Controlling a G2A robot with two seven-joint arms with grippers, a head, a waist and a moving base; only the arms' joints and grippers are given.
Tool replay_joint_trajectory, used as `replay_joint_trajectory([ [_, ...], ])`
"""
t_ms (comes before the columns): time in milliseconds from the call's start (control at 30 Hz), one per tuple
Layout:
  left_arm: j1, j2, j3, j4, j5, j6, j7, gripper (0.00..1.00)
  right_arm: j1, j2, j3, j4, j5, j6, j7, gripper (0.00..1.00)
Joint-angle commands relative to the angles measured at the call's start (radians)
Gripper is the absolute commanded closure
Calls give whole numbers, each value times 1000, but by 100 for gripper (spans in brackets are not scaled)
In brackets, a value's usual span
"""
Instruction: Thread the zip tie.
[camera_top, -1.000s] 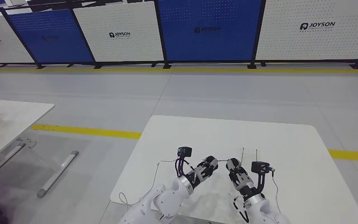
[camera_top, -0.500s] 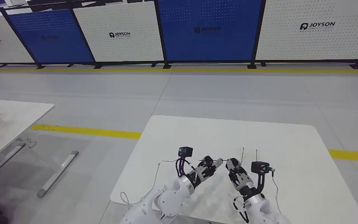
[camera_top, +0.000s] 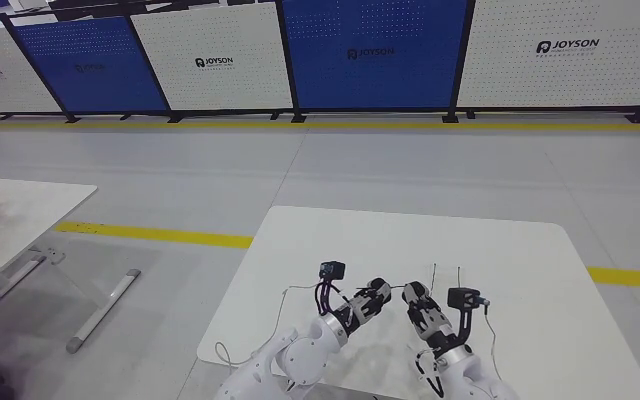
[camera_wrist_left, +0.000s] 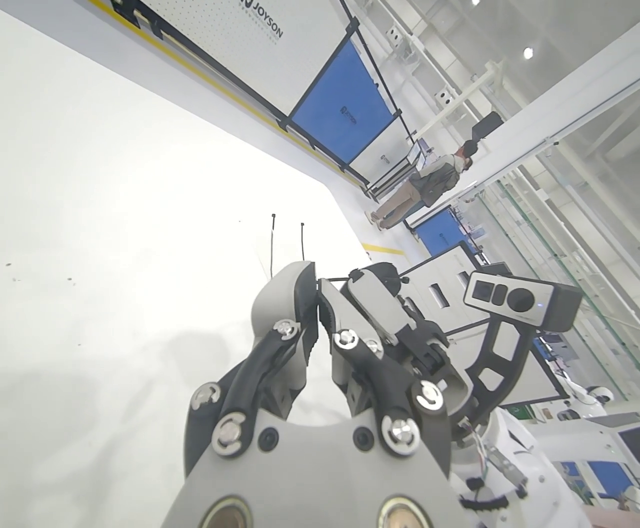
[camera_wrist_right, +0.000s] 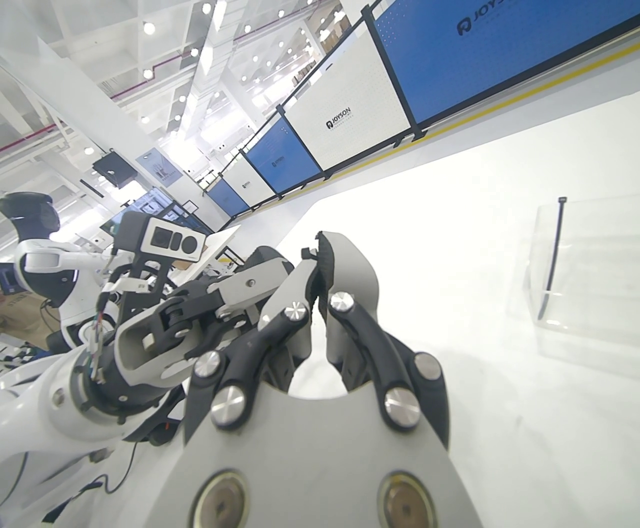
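Alignment is what this step turns on; the left gripper (camera_wrist_left: 318, 295) has its fingers pressed together on the zip tie (camera_wrist_left: 332, 279), a thin dark strand running from its tips across to the right gripper (camera_wrist_right: 316, 265), whose fingers are also closed, with a dark sliver of the tie poking out at their tips; the two sit just beside each other over the near part of the table (camera_top: 350, 240); which end is tail and which is head is too small to tell; in my judgement the tail should meet the head's slot squarely, one arm holding steady while the other makes a short, slow push along the strand's own line; gripping close to the tip should stop it buckling; spare ties (camera_wrist_left: 273, 245) stand farther out, one leaning in a clear box (camera_wrist_right: 575, 300), well apart from the work
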Motion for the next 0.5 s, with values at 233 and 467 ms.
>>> replay_joint_trajectory([
  [233,8,1,-4,-8,4,-4,0,100,0,0,-1,-3,-3,-1,1,100],
  [467,5,-1,-8,-5,-5,7,17,52,-5,1,6,-2,-1,0,-1,100],
])
